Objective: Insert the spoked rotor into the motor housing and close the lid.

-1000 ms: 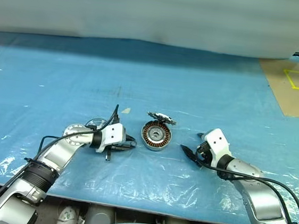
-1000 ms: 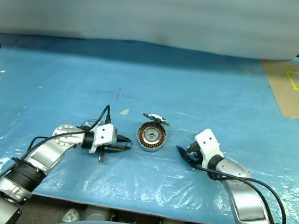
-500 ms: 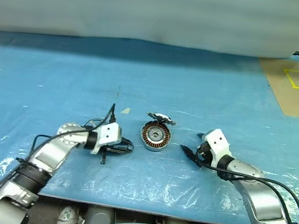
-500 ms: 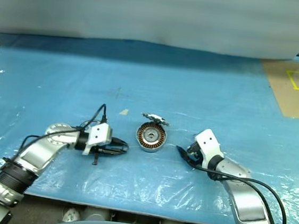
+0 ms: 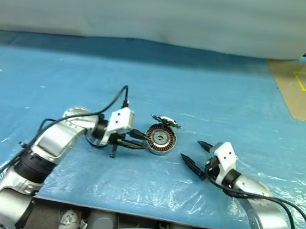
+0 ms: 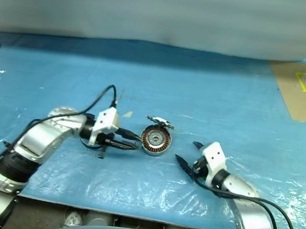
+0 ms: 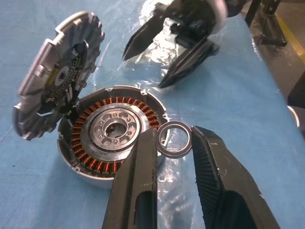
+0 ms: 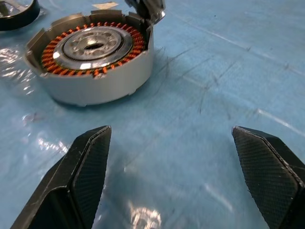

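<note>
My left pincer (image 7: 174, 157) pinches a thin silvery metal ring (image 7: 174, 139) beside the open round grey copper-wound motor housing (image 7: 112, 131) — right pincer (image 8: 178, 167) wide — seating comes next.

Silver arms, black cables, ribbed pads

You have the motor housing (image 5: 160, 140) mid-table (image 5: 210, 93), its lid (image 5: 166, 120) hinged up at the far edge. Left gripper (image 5: 139, 141) sits just left of the housing, a thin ring (image 7: 174, 139) between its 2 fingers. Right gripper (image 5: 196, 155) lies near, to the right and nearer you.
</note>
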